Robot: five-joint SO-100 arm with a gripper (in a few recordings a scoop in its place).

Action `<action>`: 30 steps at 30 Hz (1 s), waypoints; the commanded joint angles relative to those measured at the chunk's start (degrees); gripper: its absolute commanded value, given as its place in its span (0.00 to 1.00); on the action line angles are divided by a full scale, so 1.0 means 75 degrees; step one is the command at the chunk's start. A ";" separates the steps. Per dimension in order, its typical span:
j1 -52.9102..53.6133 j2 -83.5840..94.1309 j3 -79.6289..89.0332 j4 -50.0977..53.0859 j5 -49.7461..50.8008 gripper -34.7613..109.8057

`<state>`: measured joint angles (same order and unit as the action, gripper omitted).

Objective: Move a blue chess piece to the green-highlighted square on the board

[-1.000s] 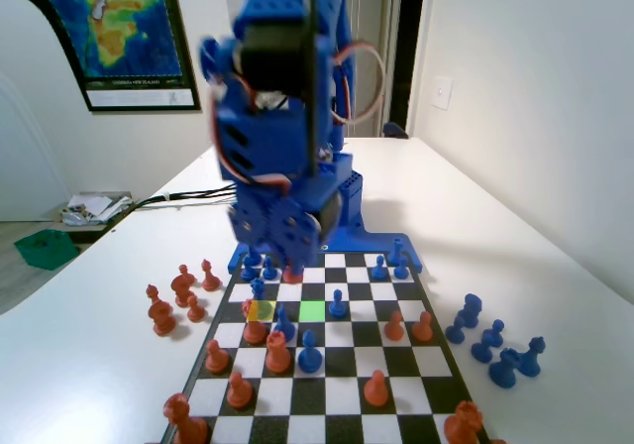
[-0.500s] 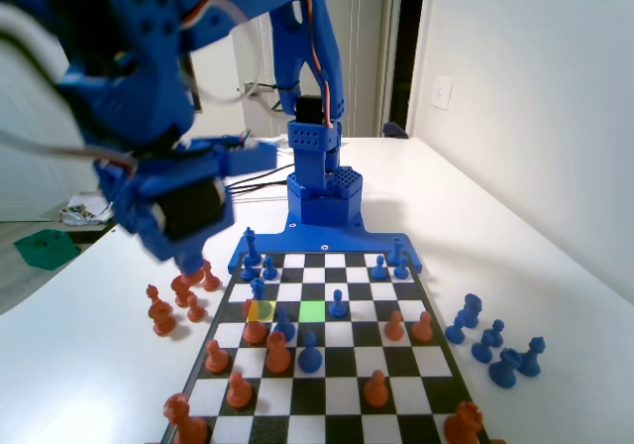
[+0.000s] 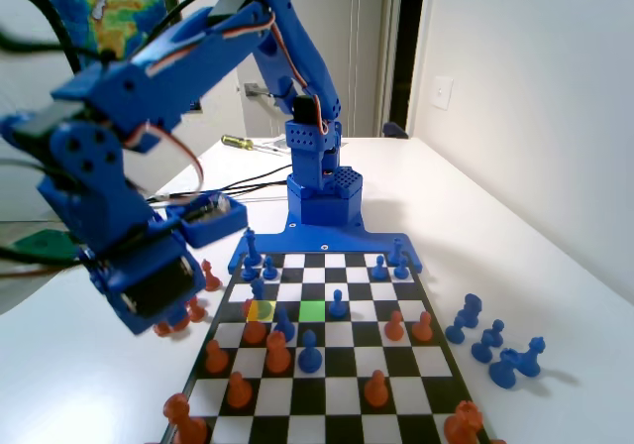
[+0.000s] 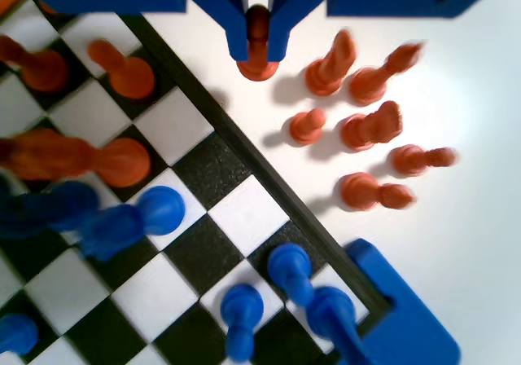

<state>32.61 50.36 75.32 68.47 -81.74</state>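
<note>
My gripper [image 4: 257, 51] hangs over the bare table just off the board's [image 4: 244, 149] edge, shut on an orange piece [image 4: 257, 23]. In the fixed view the gripper [image 3: 163, 313] is low at the left of the board [image 3: 327, 404], among the orange pieces standing off it. The green-highlighted square [image 3: 312, 311] has nothing on it. A yellow square [image 3: 262, 310] lies to its left. A slender blue chess piece [image 3: 258, 288] stands at the yellow square's far edge, well apart from the gripper.
Several orange pieces [image 4: 370, 129] stand on the table beside the gripper. Blue pieces [image 3: 492, 345] stand off the board's right side in the fixed view. Orange [image 3: 276, 353] and blue [image 3: 310, 351] pieces crowd the middle rows. A green box [image 3: 45, 246] lies far left.
The arm has swung from over the board's far rows to the left in the fixed view. It has come down beside the board among the orange pieces.
</note>
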 commanded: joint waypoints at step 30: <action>0.0176 0.1113 0.0867 -0.0469 -0.0949 0.32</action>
<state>33.31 48.87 81.30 62.49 -87.28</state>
